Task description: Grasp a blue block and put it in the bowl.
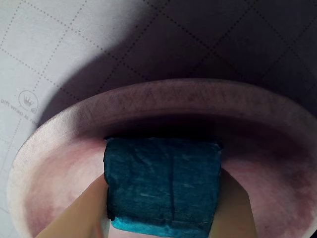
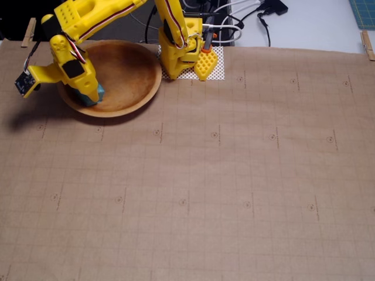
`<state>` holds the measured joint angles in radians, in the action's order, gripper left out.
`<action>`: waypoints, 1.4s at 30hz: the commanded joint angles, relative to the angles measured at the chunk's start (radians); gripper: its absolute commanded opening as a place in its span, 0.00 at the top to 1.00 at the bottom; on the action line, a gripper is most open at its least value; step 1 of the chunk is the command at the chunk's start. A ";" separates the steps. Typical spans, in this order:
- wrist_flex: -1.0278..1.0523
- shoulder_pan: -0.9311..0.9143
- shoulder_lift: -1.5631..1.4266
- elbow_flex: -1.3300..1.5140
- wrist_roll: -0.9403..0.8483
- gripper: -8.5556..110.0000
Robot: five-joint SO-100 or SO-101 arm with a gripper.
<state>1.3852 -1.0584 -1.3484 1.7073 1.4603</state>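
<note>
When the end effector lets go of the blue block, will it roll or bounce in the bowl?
The blue block probably will not roll: its faces look flat and its edges square. Its rough, foam-like surface suggests it is light and soft, so it may land quietly. The end effector holds it low inside the bowl, whose shallow curved wall should likely keep it inside.

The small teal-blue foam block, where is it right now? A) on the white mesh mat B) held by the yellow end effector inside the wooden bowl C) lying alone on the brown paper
B: the small teal-blue foam block sits between the yellow end effector fingers, inside the round wooden bowl.
</note>
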 commanded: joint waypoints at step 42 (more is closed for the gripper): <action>0.247 0.017 -0.252 -0.057 -0.012 0.57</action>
<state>1.5999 -1.0339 -1.4511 1.7073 1.4603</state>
